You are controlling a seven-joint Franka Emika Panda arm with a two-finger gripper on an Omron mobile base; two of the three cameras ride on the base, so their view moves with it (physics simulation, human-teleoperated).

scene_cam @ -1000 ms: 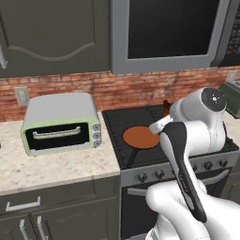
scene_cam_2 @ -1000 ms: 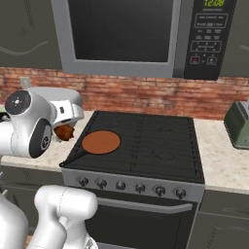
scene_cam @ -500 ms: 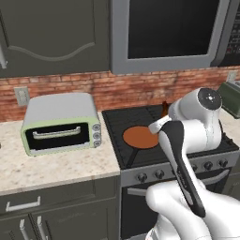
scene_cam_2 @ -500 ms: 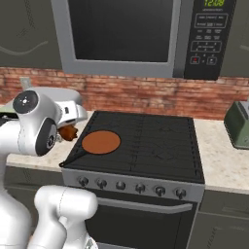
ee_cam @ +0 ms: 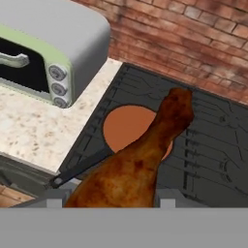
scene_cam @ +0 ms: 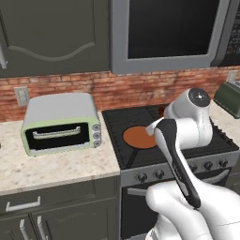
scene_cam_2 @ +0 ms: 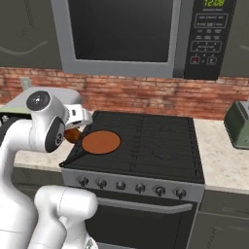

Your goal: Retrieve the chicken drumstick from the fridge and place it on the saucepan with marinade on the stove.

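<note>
The chicken drumstick (ee_cam: 138, 162) is clamped in the hand (ee_cam: 114, 196), thick end between the 2 fingers, narrow end out over the saucepan with marinade (ee_cam: 127, 127). That pan sits front-left on the stove (scene_cam_2: 146, 141), beside a toaster oven (scene_cam: 61, 123) on the worktop (scene_cam: 51, 166).

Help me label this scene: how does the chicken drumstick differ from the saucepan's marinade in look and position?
The chicken drumstick is lumpy, glossy and mottled reddish-brown, tapering from thick to narrow; the marinade is a flat, even orange-brown disc. The drumstick is held up in the gripper, above the stove; the marinade lies low in the saucepan on the stove's left side. The drumstick points lengthwise; the marinade is round. Both are brownish.
</note>
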